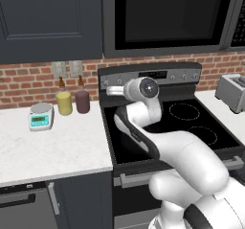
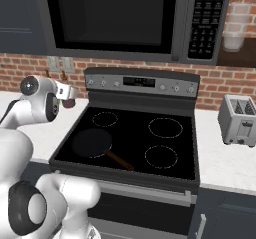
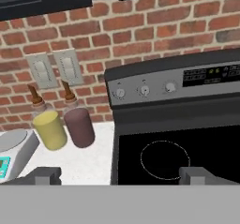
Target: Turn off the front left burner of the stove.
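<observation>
— Black glass, that's the stove (image 2: 131,133): flat cooktop with four pale-ringed zones, a raised back panel with silver knobs (image 3: 144,91), a silver oven-door bar along its front.

— And the front left burner (image 2: 92,143)?

— On the stove's near left corner. A black skillet (image 2: 91,142) sits right over it, brown handle (image 2: 120,160) angling toward the stove's front centre, so the ring itself is mostly covered in the right base view.

— What's beside the stove?

— On the white table (image 1: 52,146) to the stove's left: a yellow bottle (image 1: 64,102) and a dark red bottle (image 1: 82,100) just beside each other against the brick wall, and a small kitchen scale (image 1: 40,116) further left. A toaster (image 2: 239,119) stands on the table to the stove's right. A dark microwave (image 2: 135,18) hangs above the stove.

— And the pincer (image 3: 121,175)?

— Hanging above the stove's left edge, apart from the knobs, facing the back panel. Its two tips are spread wide with nothing between them. The arm's elbow hides the stove's left half in the left base view.
</observation>
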You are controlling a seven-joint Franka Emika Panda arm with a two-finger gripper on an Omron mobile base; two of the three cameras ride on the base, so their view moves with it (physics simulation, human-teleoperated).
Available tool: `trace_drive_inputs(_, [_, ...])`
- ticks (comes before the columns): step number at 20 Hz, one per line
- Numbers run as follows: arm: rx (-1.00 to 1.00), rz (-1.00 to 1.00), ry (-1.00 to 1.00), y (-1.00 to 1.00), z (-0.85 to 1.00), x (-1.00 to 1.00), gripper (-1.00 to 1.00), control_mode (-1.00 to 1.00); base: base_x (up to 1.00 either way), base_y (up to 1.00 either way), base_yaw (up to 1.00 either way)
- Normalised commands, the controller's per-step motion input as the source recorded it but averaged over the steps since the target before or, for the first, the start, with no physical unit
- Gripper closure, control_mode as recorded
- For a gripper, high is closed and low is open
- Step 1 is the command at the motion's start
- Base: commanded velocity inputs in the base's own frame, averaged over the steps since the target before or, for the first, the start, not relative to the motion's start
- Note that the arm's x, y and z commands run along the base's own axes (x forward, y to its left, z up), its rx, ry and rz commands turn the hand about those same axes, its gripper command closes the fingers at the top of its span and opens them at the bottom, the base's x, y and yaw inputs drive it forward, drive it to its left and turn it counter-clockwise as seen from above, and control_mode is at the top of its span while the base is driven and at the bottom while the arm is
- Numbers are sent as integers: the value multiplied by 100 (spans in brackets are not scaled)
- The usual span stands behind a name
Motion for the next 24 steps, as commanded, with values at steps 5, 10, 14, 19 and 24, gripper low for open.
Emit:
trace_drive_inputs(5, [18,8,0,0,0,32,-100,-100,0,0,0])
trace_drive_inputs(10, [5,3,1,0,0,35,-100,-100,0,0,0])
trace_drive_inputs(14, [0,-3,2,0,1,31,-100,-100,0,0,0])
trace_drive_inputs(19, [0,-9,10,0,13,33,-100,-100,0,0,0])
trace_drive_inputs(24, [1,-7,10,-8,8,11,-100,-100,0,0,0])
